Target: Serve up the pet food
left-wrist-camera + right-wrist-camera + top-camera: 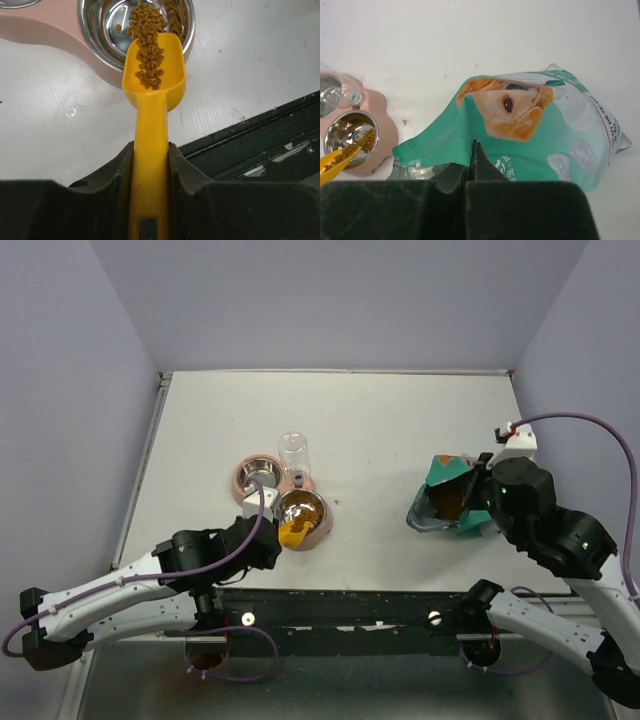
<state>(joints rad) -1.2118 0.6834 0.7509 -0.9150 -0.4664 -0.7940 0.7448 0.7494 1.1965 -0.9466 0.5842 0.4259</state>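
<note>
While the left arm reaches forward low, its gripper (150,152) pinches the scoop (152,117) handle, with the scoop's mouth tipped over the bowl (102,30). Kibble (149,50) lies along the scoop and in the bowl. The right gripper (473,152), wrist angled down, is clamped on the bag (535,135) edge.

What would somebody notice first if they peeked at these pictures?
The bright yellow plastic scoop, clamped in the left gripper, is tilted over the shiny round steel bowl near the table's middle, with small brown kibble pellets spilling off its lip. Off to the right lies the teal-green bag with a dog's face printed on it, its edge pinched by the right gripper.
</note>
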